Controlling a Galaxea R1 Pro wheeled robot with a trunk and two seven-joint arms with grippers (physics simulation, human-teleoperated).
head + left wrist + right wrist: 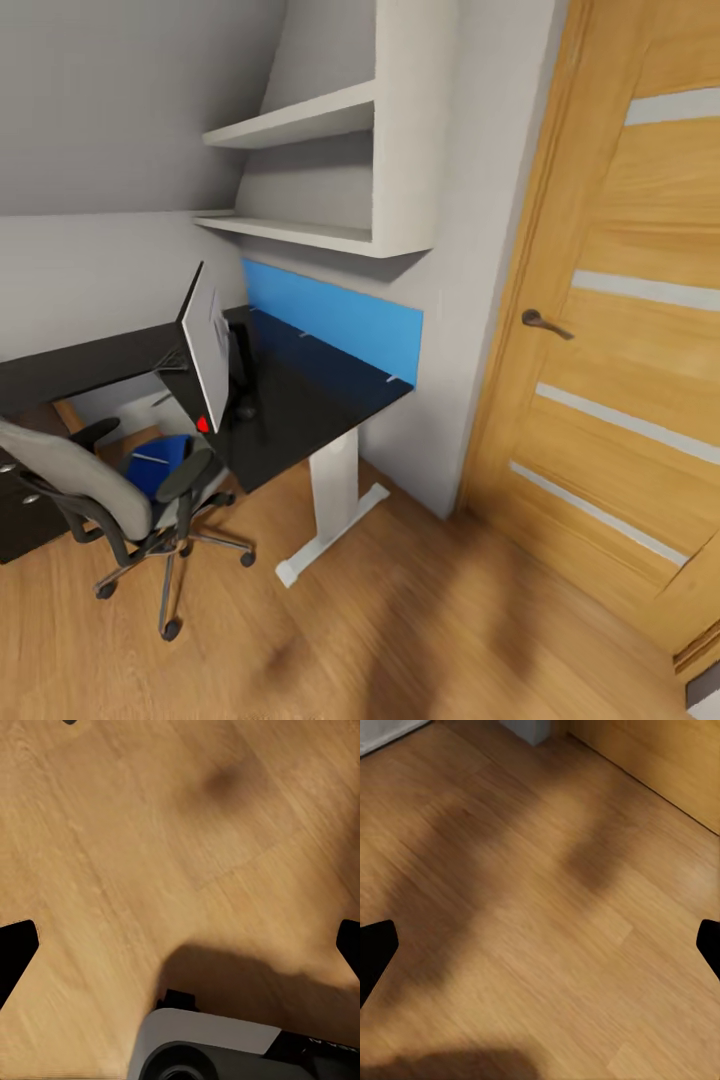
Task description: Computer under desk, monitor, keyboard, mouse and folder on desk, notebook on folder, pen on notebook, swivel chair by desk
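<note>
Facing the desk (300, 410) with both end effectors wide and empty, the tilted monitor (207, 355) risks toppling if bumped.

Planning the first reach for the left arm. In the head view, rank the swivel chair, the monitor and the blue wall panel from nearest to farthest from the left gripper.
The left gripper hangs over the floor by the robot's base, so this is a judgement from the head view.
1. Swivel chair, on the floor at lower left.
2. Monitor, on the desk behind the chair.
3. Blue wall panel, along the desk's back edge.
</note>
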